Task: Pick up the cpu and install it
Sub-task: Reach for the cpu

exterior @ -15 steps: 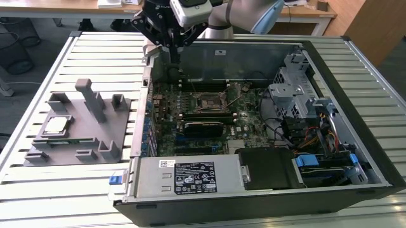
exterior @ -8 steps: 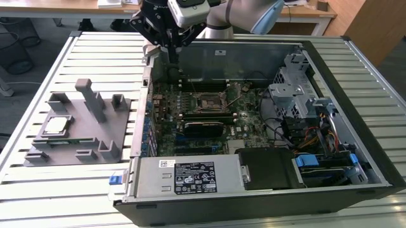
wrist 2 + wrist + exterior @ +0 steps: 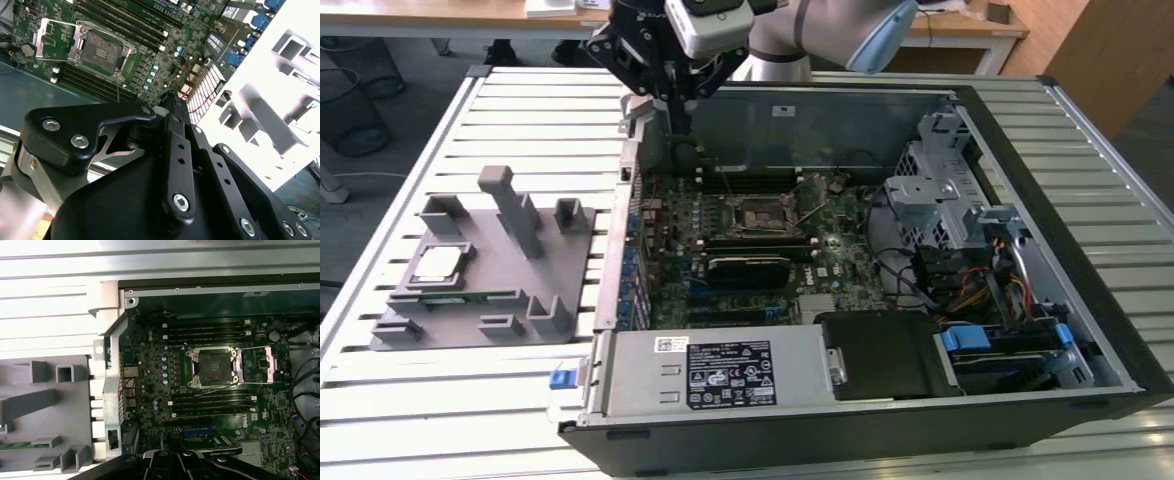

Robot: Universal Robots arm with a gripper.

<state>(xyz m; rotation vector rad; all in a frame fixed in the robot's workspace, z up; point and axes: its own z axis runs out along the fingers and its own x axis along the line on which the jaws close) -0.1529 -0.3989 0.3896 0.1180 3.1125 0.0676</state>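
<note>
- The cpu (image 3: 440, 263) lies flat, shiny side up, in its pocket on the grey tray (image 3: 520, 300). The tray sits on the slatted table at the exterior view's left, just beside the open computer case (image 3: 854, 440).
- Nothing touches the cpu, so you have not yet picked it up.
- Your gripper (image 3: 680, 120) hangs above the case wall nearest the tray, towards the far end of the case and well apart from the cpu.
- In the second wrist view its fingers (image 3: 172, 107) look drawn together with nothing between them. I judge the gripper closed and empty.
- On the circuit board (image 3: 827, 240) inside the case, the socket (image 3: 214, 367) is bare. Its metal cover plate (image 3: 270, 362) is swung open to one side, so the seat looks ready.
- As I read it, the task is at its start. Lifting the cpu, carrying it over and setting it into the socket all remain for you.
</note>
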